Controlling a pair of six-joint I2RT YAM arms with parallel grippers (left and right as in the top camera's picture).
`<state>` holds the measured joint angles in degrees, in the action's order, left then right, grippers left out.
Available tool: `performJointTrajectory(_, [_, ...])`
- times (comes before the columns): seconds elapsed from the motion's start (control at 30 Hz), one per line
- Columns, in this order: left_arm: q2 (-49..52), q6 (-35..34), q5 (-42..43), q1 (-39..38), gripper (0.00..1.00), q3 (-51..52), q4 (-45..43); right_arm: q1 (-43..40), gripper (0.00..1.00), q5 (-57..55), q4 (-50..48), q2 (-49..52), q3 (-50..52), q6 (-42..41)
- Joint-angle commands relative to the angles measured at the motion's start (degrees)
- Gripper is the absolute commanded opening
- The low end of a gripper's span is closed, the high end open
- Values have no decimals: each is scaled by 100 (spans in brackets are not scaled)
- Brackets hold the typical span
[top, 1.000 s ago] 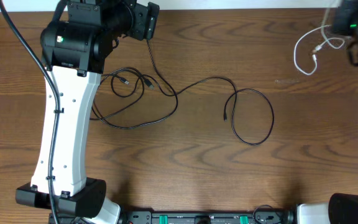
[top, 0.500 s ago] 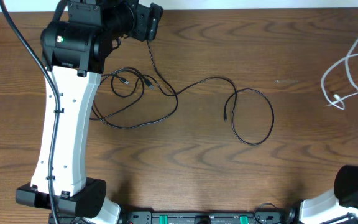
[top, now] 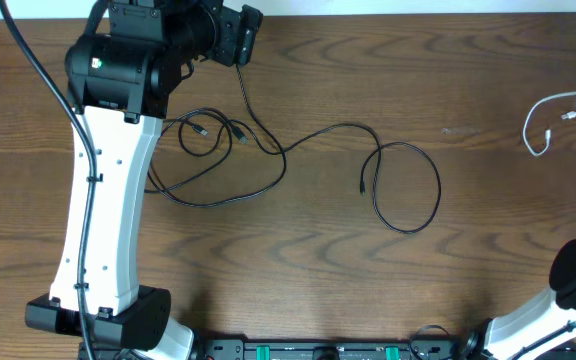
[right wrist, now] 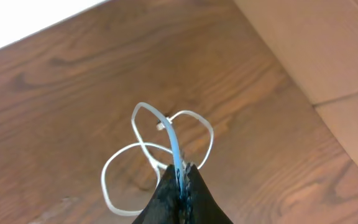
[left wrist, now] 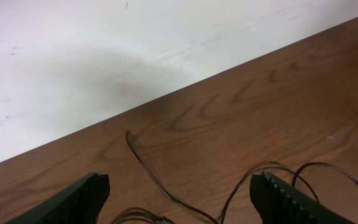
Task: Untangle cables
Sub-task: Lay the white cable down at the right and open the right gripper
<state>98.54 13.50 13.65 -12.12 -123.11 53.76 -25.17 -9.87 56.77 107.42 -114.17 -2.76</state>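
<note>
Overhead, I can see the black cables lying on the brown worktop (top: 298, 280) and a white one held above it, well apart. The long black cables are spread across the middle. They have one round loop at their right end and a messy bunch of loops on their left, near the white left arm. The short white cable (top: 553, 101) is way over at the right edge and runs out of the picture there.

The right wrist view shows why. The right tool (right wrist: 180, 177) is pinched tight on the white cable (right wrist: 176, 146). The cable hangs from its tips in a few soft curls above the wood. I think it is held up high and off to the side so it cannot catch on the black ones.

The left tool (left wrist: 178, 183) is spread wide with nothing in it. It sits at the far edge of the worktop, looking down at one thin end of a black cable (left wrist: 143, 165). My guess is that it waits there to grab that end.

The white and black cables are not tangled with each other. The black ones' own loops on the left look like the job that is left.
</note>
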Motion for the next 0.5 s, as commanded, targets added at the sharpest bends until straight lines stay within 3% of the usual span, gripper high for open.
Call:
performJointTrajectory(0.0, [-133,-7,70,-20,77,2,2,-254,1,44,114,170,-140,-105])
performJointTrajectory(0.47, [-129,-7,72,-20,77,2,9,-750,1,-44,645,833,-120,-632])
